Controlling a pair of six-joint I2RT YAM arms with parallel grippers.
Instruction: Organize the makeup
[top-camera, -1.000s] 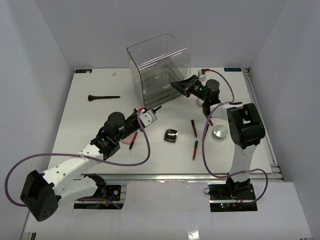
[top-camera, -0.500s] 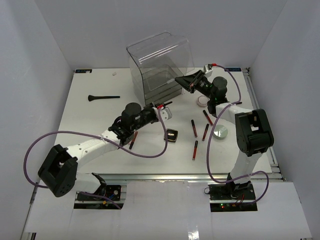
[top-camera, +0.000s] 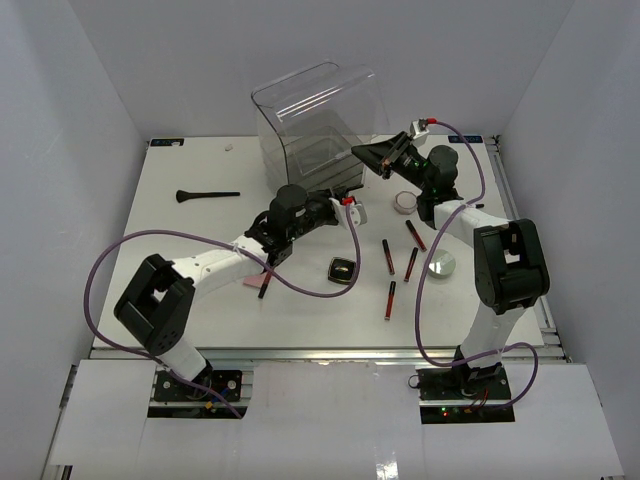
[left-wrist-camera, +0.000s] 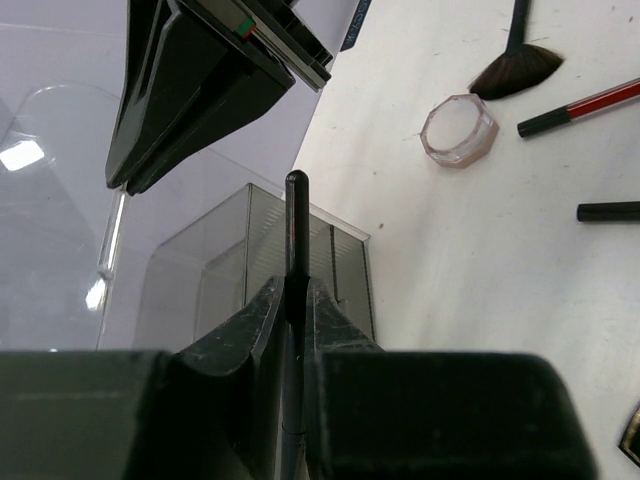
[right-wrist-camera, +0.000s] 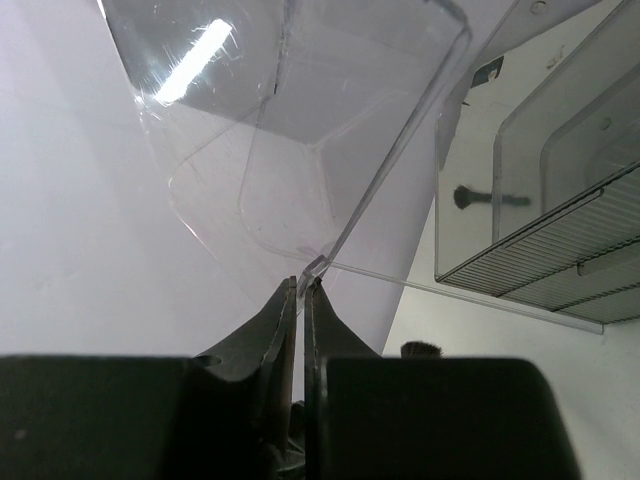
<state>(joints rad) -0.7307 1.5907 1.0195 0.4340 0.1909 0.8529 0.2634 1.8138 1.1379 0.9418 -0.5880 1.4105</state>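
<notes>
My left gripper is shut on a slim black stick, held at the front of the grey drawer unit. My right gripper is shut on the lower corner of the clear acrylic cover, which is tilted up. On the table lie red-and-black tubes, a black compact, a silver tin, a small jar, a black brush and a pink palette partly under the left arm.
White walls close in the table on three sides. Another tube lies beside the pink palette. A second brush lies past the jar. The right gripper's black fingers hang close above the left one.
My left arm has reached forward and right, bringing the black stick up to the drawer unit. My right gripper has lifted the clear cover's corner higher, tilting it back.
</notes>
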